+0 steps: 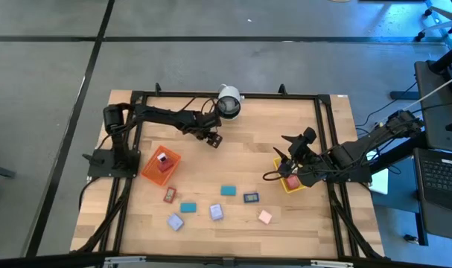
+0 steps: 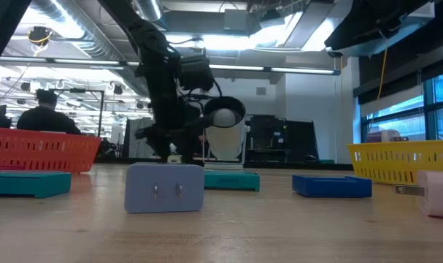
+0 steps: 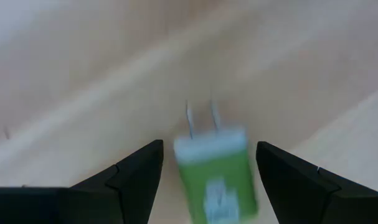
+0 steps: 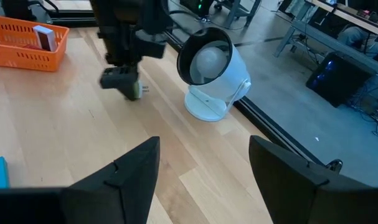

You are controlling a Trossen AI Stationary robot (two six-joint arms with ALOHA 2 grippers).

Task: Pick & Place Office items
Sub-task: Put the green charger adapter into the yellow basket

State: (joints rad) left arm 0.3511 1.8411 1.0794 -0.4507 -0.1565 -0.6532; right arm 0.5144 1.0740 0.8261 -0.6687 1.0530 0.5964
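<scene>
A small green plug block (image 3: 217, 177) with a white end and two metal prongs lies flat on the wooden table, far of centre. My left gripper (image 1: 213, 140) hangs over it, pointing steeply down and open. Its fingers (image 3: 139, 177) stand on either side of the block with a gap on each side. The right wrist view shows the same block (image 4: 135, 93) under that gripper. My right gripper (image 1: 276, 165) waits open and empty beside the yellow tray (image 1: 291, 184). Several other office items lie toward the near edge: red (image 1: 169, 195), teal (image 1: 188, 207), lavender (image 1: 216, 212), dark blue (image 1: 251, 197), pink (image 1: 264, 217).
An orange tray (image 1: 151, 170) at the left holds a red item. A white round lamp (image 1: 228, 102) stands at the far edge, just beyond my left gripper. A black frame (image 1: 324, 141) runs around the table. Bare wood lies between the two grippers.
</scene>
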